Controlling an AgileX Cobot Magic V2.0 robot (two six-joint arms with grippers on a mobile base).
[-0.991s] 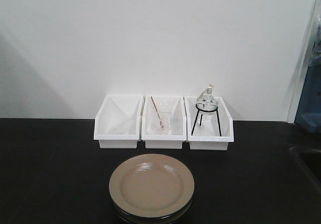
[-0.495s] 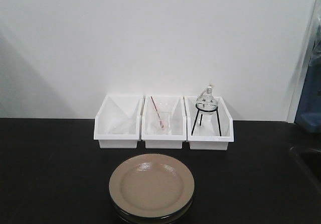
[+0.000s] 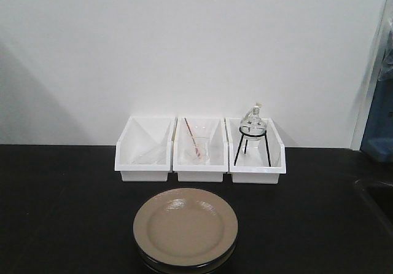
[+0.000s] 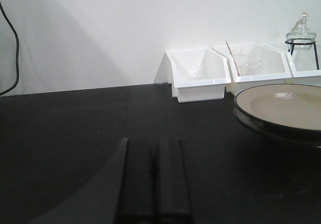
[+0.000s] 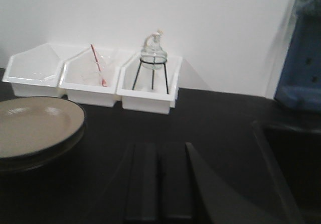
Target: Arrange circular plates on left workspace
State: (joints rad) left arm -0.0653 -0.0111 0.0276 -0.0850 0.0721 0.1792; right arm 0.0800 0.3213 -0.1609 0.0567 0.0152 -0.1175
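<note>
Two tan circular plates [image 3: 185, 228] lie stacked, one on the other, near the front middle of the black bench top [image 3: 61, 212]. The stack shows at the right of the left wrist view [image 4: 286, 106] and at the left of the right wrist view [image 5: 35, 126]. My left gripper [image 4: 154, 142] hangs low over the bare bench to the left of the stack, shut and holding nothing. On the other side of the plates my right gripper [image 5: 159, 146] is likewise shut and holding nothing. Neither gripper shows in the front view.
Three white bins stand in a row behind the plates against the wall. The left bin [image 3: 145, 148] is next to the middle bin [image 3: 199, 148], which holds glassware and a red rod. The right bin [image 3: 255, 154] holds a flask on a black tripod. A recessed sink [image 5: 296, 169] lies at the far right.
</note>
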